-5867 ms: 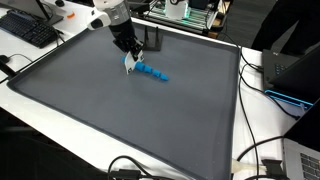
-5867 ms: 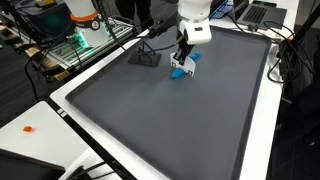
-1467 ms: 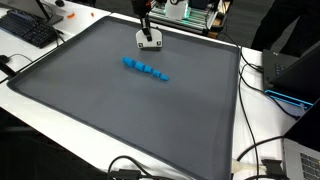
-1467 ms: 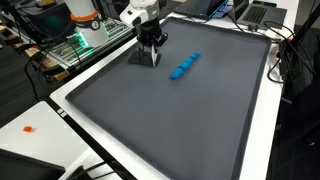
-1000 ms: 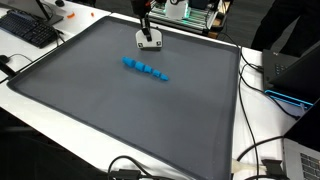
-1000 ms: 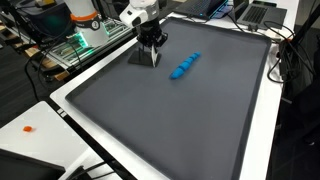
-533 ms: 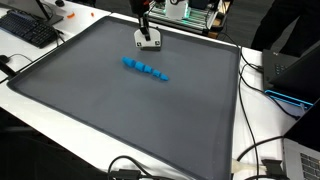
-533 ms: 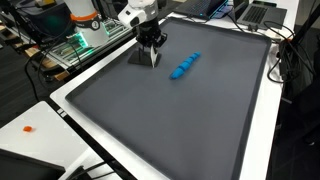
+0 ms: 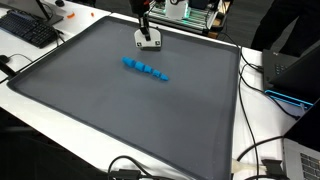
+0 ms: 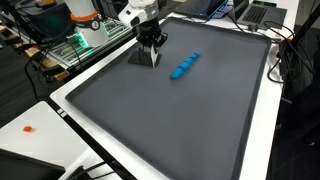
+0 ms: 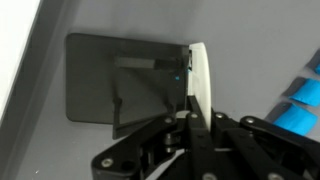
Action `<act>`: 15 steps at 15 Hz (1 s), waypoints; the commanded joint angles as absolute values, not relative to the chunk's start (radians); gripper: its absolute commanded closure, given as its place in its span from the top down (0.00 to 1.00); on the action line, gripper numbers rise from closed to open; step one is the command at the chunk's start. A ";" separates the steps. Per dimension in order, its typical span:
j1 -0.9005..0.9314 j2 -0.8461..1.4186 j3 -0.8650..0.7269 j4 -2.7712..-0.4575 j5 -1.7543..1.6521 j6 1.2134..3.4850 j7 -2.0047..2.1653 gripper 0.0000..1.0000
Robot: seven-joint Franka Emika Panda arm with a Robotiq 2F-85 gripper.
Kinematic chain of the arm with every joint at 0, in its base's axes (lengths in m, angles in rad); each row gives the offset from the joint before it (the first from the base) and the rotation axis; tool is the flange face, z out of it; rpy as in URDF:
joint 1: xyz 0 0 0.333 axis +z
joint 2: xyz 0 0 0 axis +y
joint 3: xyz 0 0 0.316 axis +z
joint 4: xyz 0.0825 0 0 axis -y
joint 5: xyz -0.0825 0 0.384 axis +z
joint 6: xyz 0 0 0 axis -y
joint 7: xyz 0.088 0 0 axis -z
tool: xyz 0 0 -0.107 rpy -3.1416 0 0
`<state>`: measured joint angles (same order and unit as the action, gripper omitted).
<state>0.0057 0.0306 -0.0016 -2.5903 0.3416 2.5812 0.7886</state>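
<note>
My gripper (image 11: 190, 112) is shut on a thin white flat piece (image 11: 201, 78) held edgewise between the fingers. It hovers over a dark grey rectangular stand (image 11: 100, 85) near the mat's far edge. In both exterior views the gripper (image 9: 146, 30) (image 10: 150, 40) points down at that stand (image 9: 150, 44) (image 10: 141, 57). A row of small blue blocks (image 9: 146, 70) (image 10: 184, 66) lies on the mat apart from the gripper, and shows at the right edge of the wrist view (image 11: 301, 105).
A large dark grey mat (image 9: 120, 120) with a raised rim covers the white table. A keyboard (image 9: 28, 28), cables (image 9: 262, 70) and laptops (image 10: 258, 12) lie round its edges. A small orange thing (image 10: 28, 128) sits on the table corner.
Since 5.9 s ago the gripper has left the blue row and moved to the dark stand at the far edge. Over the last 1.5 s nothing visibly moves.
</note>
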 commanded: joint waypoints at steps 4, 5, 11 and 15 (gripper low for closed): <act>0.008 0.046 0.006 -2.592 0.449 2.596 0.766 0.01; 0.009 0.051 0.006 -2.592 0.458 2.596 0.764 0.01; 0.010 0.070 0.008 -2.586 0.465 2.591 0.752 0.01; 0.014 0.078 0.013 -2.582 0.456 2.581 0.713 0.01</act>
<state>0.0071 0.0432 0.0026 -2.5869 0.4276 2.5834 0.7624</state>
